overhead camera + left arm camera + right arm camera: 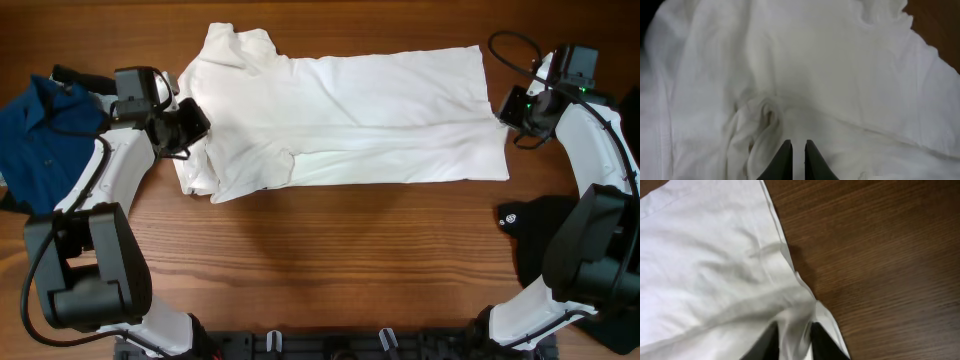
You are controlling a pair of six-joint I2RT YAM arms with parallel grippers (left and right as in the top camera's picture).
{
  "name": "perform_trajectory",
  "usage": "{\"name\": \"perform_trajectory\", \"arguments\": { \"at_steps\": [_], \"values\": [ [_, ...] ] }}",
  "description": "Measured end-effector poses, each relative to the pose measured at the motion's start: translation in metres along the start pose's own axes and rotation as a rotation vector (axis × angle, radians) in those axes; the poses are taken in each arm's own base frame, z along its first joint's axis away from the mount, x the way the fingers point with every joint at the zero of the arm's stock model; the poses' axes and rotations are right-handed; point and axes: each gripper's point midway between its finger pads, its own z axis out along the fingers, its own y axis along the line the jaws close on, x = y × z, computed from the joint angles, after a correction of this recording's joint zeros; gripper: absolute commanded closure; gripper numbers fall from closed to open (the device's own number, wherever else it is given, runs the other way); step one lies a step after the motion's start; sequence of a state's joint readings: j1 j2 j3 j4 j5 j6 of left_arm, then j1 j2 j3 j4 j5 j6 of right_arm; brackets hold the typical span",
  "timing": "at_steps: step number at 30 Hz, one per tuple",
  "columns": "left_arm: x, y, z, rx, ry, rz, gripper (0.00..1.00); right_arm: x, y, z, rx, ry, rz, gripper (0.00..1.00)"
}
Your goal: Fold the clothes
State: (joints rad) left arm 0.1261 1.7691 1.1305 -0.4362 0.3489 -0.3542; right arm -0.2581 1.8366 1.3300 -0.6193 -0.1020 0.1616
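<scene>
Right hand [794, 332] is partly open at the hem of the large white short-sleeved fabric T-shirt [380, 110], which lies spread flat between both hands. Left hand [798, 146] sits nearly clenched over the sleeve end, and whether it pinches cloth cannot be told. Best they lift together, evenly, with the fabric taut.

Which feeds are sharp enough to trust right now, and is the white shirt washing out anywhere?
Overhead: evenly lit and sharp, and the white T-shirt keeps its creases. Left wrist: soft, almost all white, with low-contrast folds and blurred fingertips. Right wrist: the table grain is crisp, a dark shadow lies along the shirt's edge, and the near fingertips are out of focus.
</scene>
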Motion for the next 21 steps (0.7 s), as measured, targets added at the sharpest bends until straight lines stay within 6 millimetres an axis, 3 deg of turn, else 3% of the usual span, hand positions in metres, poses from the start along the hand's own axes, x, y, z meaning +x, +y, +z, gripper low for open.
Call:
{"name": "perform_trajectory", "arguments": {
  "at_steps": [4,8,14,18,21],
  "values": [
    [0.022,0.011,-0.001,-0.047,0.088,-0.036,0.90,0.000,0.001,0.000,-0.002,0.000,-0.004,0.64],
    [0.033,0.015,-0.002,-0.066,0.129,-0.052,0.87,0.005,0.000,0.000,0.000,0.019,-0.003,0.65],
    [0.056,0.024,-0.007,-0.107,0.220,-0.087,0.82,0.033,-0.004,0.000,0.017,0.126,0.008,0.70],
    [0.076,0.035,-0.014,-0.171,0.298,-0.118,0.69,0.059,-0.010,0.017,0.024,0.163,0.012,0.71],
    [0.082,0.049,-0.019,-0.250,0.311,-0.115,0.67,0.075,-0.014,0.028,0.026,0.180,0.014,0.71]
  ]
}}
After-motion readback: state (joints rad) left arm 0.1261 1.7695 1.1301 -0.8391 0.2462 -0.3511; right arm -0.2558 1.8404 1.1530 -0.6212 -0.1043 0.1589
